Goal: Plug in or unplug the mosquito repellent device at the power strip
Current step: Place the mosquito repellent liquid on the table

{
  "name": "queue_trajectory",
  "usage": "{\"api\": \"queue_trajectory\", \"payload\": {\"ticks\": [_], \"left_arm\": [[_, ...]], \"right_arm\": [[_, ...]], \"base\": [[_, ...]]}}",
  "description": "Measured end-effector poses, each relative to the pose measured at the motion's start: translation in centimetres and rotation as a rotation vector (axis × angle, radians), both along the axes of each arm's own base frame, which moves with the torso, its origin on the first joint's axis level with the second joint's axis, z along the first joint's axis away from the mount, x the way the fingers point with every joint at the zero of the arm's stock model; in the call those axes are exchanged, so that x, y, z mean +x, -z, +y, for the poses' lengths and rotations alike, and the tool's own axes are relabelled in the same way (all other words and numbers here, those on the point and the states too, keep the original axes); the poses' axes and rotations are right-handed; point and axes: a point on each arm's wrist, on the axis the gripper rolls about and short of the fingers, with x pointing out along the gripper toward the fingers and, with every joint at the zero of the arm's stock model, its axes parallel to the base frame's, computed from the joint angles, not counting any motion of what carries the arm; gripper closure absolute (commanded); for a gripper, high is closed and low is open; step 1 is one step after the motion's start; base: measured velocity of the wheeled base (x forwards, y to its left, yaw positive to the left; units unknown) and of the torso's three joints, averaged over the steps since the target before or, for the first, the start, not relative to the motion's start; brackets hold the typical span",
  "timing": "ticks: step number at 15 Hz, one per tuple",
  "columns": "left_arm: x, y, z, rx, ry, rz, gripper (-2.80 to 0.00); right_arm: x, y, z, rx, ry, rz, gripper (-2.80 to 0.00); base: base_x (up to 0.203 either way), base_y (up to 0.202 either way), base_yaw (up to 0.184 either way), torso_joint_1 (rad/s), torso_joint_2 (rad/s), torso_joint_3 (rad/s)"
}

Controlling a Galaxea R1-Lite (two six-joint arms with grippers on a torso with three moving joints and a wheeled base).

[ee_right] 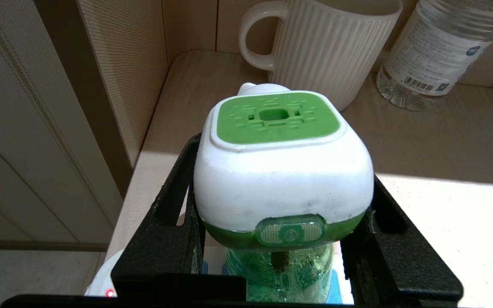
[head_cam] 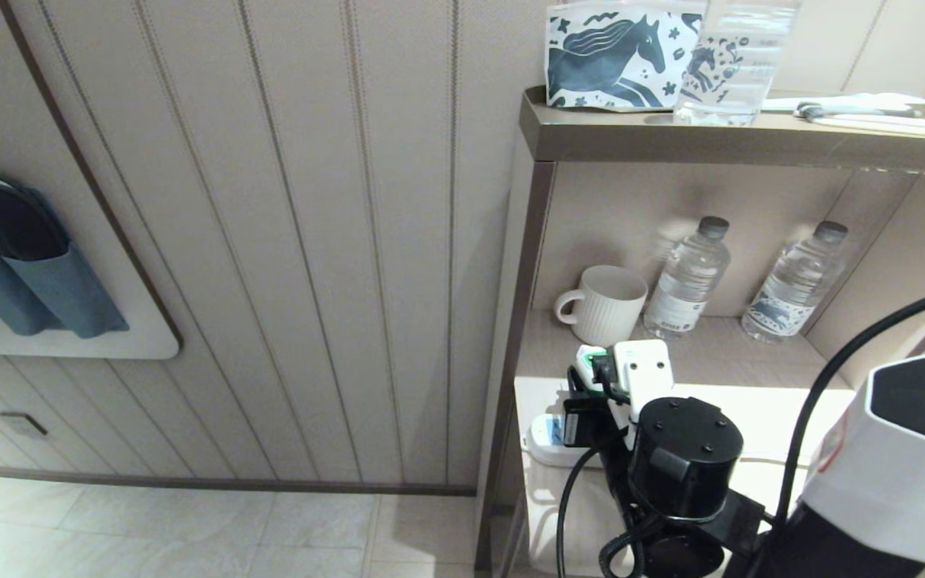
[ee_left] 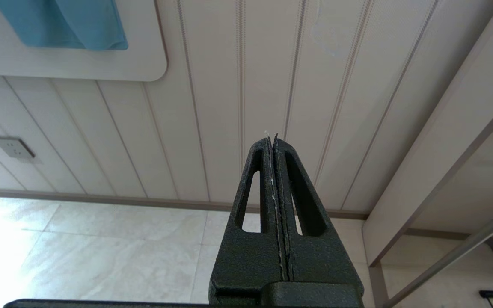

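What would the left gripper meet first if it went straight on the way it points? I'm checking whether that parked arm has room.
Probably the beige ribbed wall panel: the shut left gripper points at it with nothing between. The pale tiled floor lies below that line. Depth is unclear.

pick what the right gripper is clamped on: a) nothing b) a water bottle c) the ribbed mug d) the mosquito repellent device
d: in the right wrist view the right gripper has a black finger pressed against each side of the white head of the mosquito repellent device, while the ribbed mug and the water bottle stand apart behind it.
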Motion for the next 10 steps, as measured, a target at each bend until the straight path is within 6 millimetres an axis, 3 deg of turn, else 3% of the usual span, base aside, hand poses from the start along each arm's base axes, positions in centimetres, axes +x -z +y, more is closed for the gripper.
{"api": "queue_trajectory", "payload": {"ticks": [4, 5, 10], "left_arm": [[0.00, 0.00, 0.00, -0.001, 0.000, 0.000, 0.00], [0.00, 0.00, 0.00, -0.001, -0.001, 0.000, 0.00], [0.00, 0.00, 0.00, 0.000, 0.000, 0.000, 0.00]], "right_arm": [[-0.38, 0.15, -0.36, 0.002, 0.014, 0.009, 0.00], [-0.43, 0.09, -0.40, 0.002, 0.020, 0.009, -2.80], [-0.55, -0.12, -0.52, 0.009, 0.037, 0.004, -2.80]], "base": [[0.000, 0.000, 0.000, 0.000, 0.00, 0.000], [0.000, 0.000, 0.000, 0.000, 0.00, 0.000], [0.000, 0.000, 0.000, 0.000, 0.00, 0.000]]}}
